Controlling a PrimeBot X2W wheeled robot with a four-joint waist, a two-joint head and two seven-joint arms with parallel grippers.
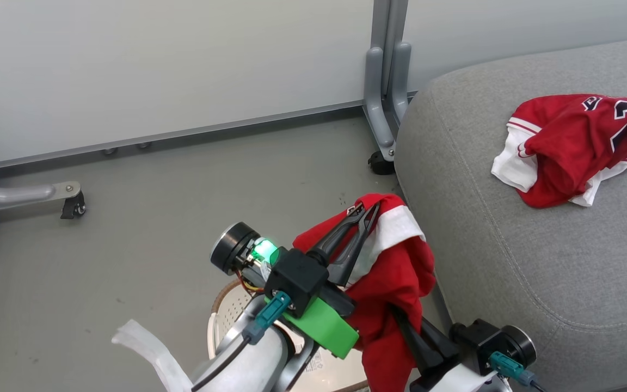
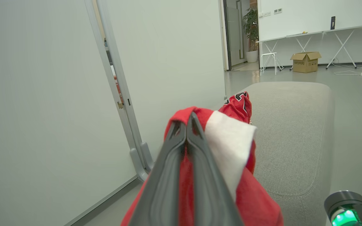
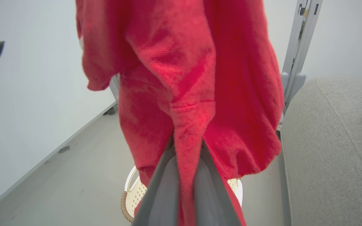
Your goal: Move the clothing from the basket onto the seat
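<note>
Hanging shorts [image 1: 395, 272]: clenched by left gripper [image 1: 367, 213] and right gripper [image 3: 186, 155], over the basket [image 1: 229, 313] at six o'clock.
Jersey [image 1: 575, 147]: crumpled on the seat [image 1: 509, 272], two o'clock of the shorts.

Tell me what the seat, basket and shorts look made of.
The seat: matte grey woven upholstery, weave and stitched seams visible. The basket: likely cream plastic, with perforated wall and brown woven-look rim. The shorts: soft red fabric with white band, draping in folds; maybe polyester knit.
</note>
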